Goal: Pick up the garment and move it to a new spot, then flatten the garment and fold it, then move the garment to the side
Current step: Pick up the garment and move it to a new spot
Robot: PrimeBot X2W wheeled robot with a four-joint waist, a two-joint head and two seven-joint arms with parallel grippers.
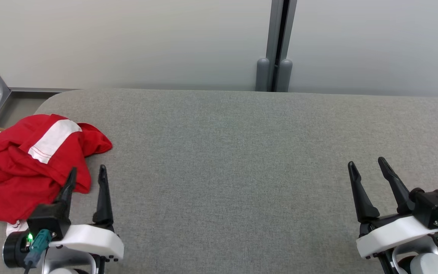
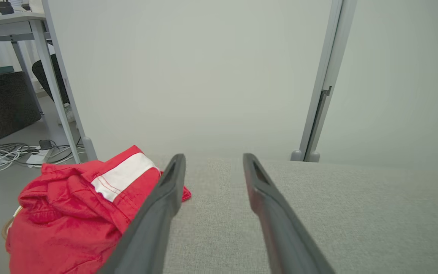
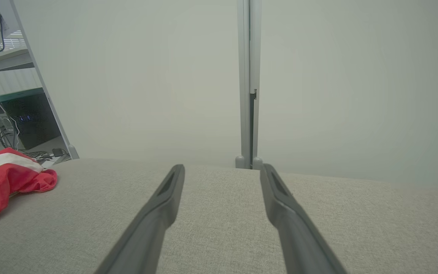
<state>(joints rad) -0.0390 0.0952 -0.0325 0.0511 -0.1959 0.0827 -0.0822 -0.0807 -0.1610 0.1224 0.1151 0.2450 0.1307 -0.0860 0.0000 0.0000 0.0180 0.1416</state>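
The red garment (image 1: pixel 25 167) lies crumpled in a heap at the left edge of the grey, cloth-covered tabletop (image 1: pixel 222 171). Part of it hangs past the tabletop's left edge. A white band (image 1: pixel 53 139) with red stitching along its edge shows on top of the heap, and one red fold reaches out to the right onto the bare cloth.

The left gripper (image 1: pixel 88 169) sits just beside the heap on its right, fingers pointing away from the robot. The jaws stand apart with nothing between them; in the left wrist view bare tabletop shows in the gap. Its outer finger crosses in front of the garment's right edge, and whether it touches the cloth cannot be told.

The right gripper (image 1: pixel 367 163) is well apart from the garment, over the near right part of the tabletop. Its jaws are spread wide and it holds nothing.

Behind the tabletop stands a pale partition wall (image 1: pixel 165 38) with a grey upright post (image 1: pixel 278 45).
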